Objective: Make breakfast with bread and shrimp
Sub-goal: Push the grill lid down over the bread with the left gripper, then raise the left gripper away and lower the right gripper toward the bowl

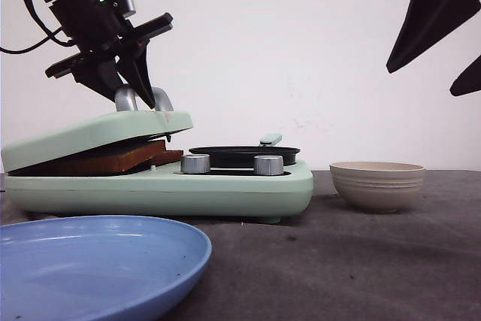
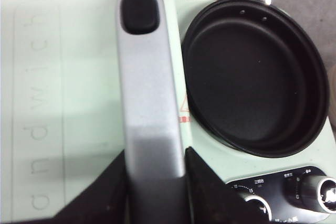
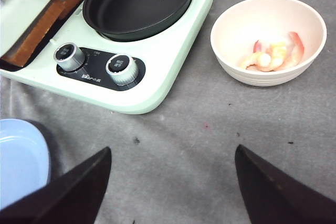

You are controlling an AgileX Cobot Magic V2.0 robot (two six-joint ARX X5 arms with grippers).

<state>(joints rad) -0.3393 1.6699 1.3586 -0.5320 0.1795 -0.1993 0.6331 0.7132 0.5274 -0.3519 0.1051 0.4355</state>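
Note:
The bread (image 1: 124,157) lies in the mint-green sandwich maker (image 1: 225,189), and its brown crust edge shows under the lid (image 1: 98,129), which rests tilted on it. My left gripper (image 1: 139,99) is shut on the lid's silver handle (image 2: 149,103), one black finger on each side (image 2: 156,182). The shrimp (image 3: 275,56), pinkish-orange pieces, lie in the beige ribbed bowl (image 3: 231,22) to the right of the appliance. High above the bowl, my right gripper (image 3: 173,182) hangs open with nothing in it; in the front view the right gripper (image 1: 421,83) is at the top right.
An empty black round pan (image 1: 244,155) sits in the right half of the appliance, with two silver knobs (image 3: 122,69) in front of it. A blue plate (image 1: 98,261) lies near the front left. The table is covered in grey cloth (image 3: 199,129).

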